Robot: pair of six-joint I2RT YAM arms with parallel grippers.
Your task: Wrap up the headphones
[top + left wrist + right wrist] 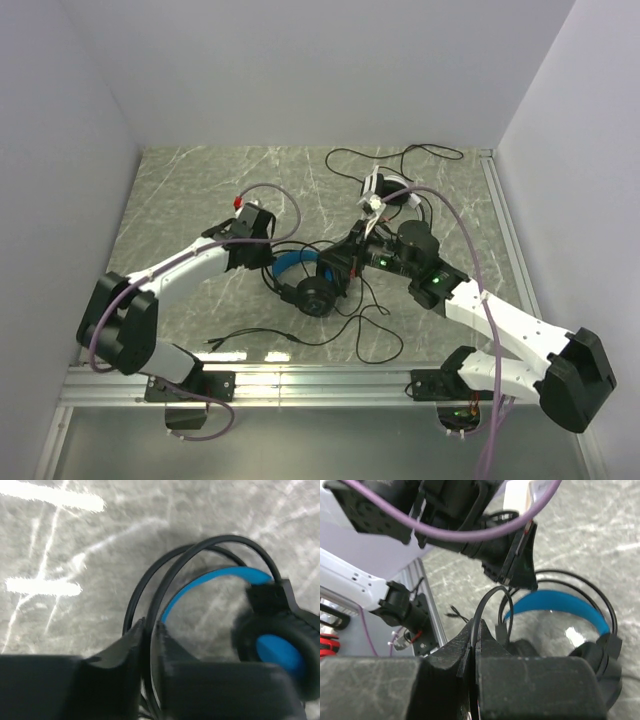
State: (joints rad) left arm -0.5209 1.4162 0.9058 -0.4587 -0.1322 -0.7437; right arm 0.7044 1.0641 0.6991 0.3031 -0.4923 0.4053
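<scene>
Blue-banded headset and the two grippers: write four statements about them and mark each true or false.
1. The right gripper is shut on a loop of thin black cable. True.
2. The white headset lies nearer the arm bases than the blue-banded headset. False: it lies farther back, toward the rear wall.
3. The left gripper is spread wide, well away from the headset. False: its fingers stand close together, with a thin black arc running down between them.
4. The ear cup of the blue-banded headset is blue inside. True.
</scene>
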